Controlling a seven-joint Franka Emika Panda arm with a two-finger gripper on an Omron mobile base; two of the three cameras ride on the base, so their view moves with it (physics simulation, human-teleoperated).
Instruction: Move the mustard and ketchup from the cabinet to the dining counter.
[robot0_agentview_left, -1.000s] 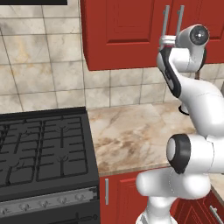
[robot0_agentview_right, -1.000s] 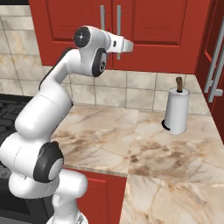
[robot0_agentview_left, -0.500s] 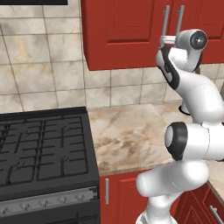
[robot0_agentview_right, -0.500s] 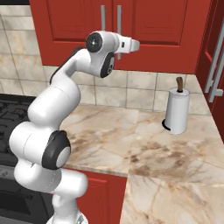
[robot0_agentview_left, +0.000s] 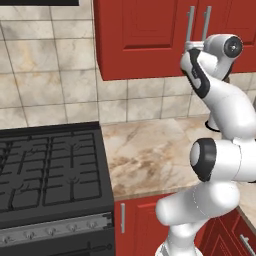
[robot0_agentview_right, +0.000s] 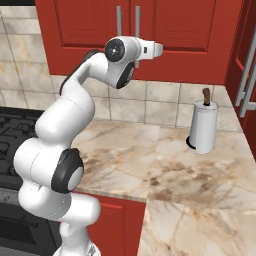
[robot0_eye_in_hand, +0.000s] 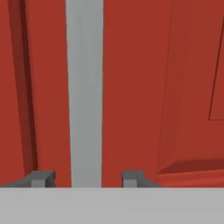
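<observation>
The tool (robot0_eye_in_hand: 83, 179) is up at the closed cabinet (robot0_agentview_left: 145, 40), its fingers (robot0_eye_in_hand: 41, 178) straddling a silver handle (robot0_eye_in_hand: 84, 92) with a gap on each side, not yet gripping. Below, a paper towel roll (robot0_agentview_right: 202, 127) stands on the surface (robot0_agentview_right: 165, 165).

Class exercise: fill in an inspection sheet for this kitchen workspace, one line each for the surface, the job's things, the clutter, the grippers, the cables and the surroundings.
Surface: marbled worktop, mostly bare.
Job's things: cabinet doors closed; mustard and ketchup nothing seen.
Clutter: paper towel roll upright on the worktop by the wall.
Grippers: gripper straddles a silver bar handle, fingertips either side with gaps showing; not clamped on it.
Cables: nothing seen.
Surroundings: black stove beside the worktop, tiled wall, red base cupboards below.
</observation>
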